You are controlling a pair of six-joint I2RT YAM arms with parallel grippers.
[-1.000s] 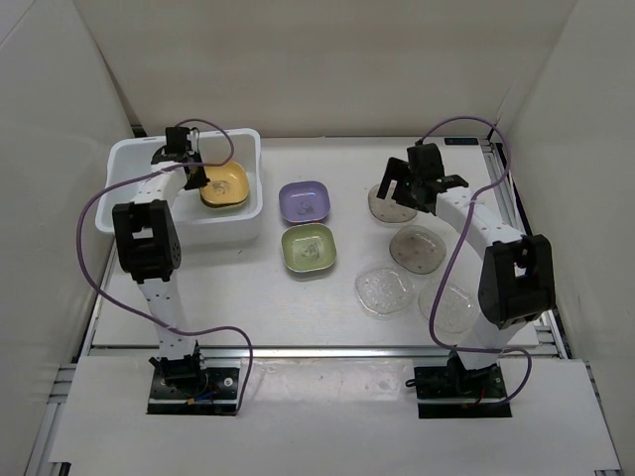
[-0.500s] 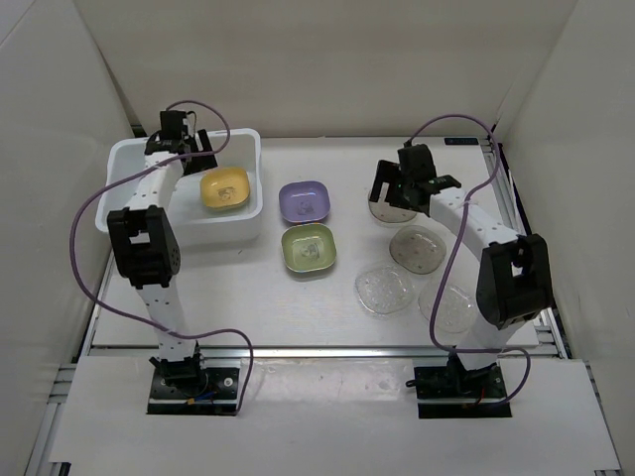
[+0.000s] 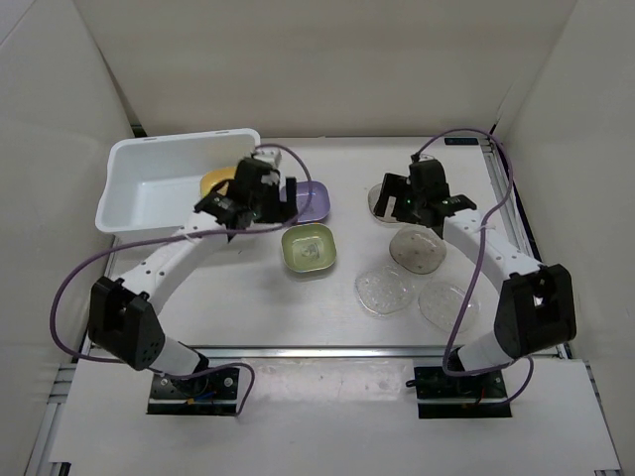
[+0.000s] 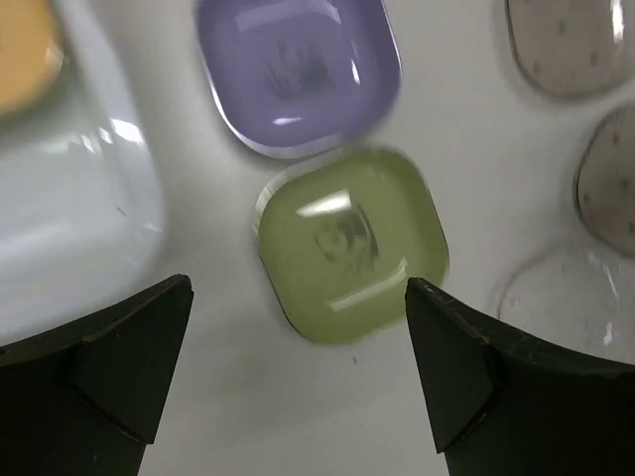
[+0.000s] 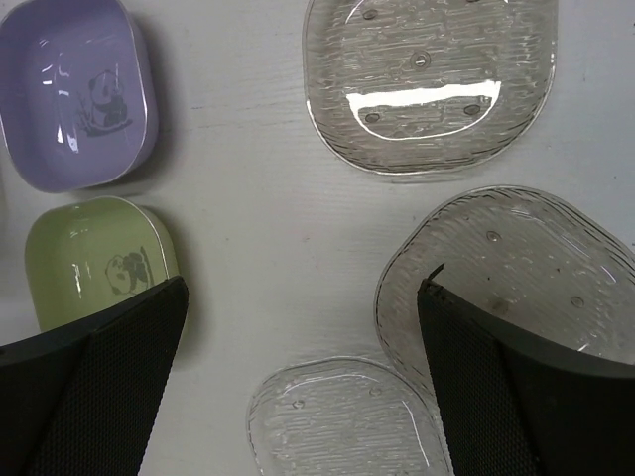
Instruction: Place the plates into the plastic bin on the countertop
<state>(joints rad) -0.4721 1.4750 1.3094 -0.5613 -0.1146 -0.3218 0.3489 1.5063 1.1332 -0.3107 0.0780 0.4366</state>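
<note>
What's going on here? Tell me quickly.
Two robot arms are clearing plates into the white plastic bin. The yellow plate is already in it. Both grippers are open and hold nothing. The left gripper hovers above the green plate, next to the purple plate. The right gripper hovers above the four clear plates. Those six plates lie on the countertop.

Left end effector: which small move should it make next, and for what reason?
Probably lower straight down onto the pale green plate. The left end effector is open and hangs above that plate, which lies on the countertop, outside the plastic bin.
</note>
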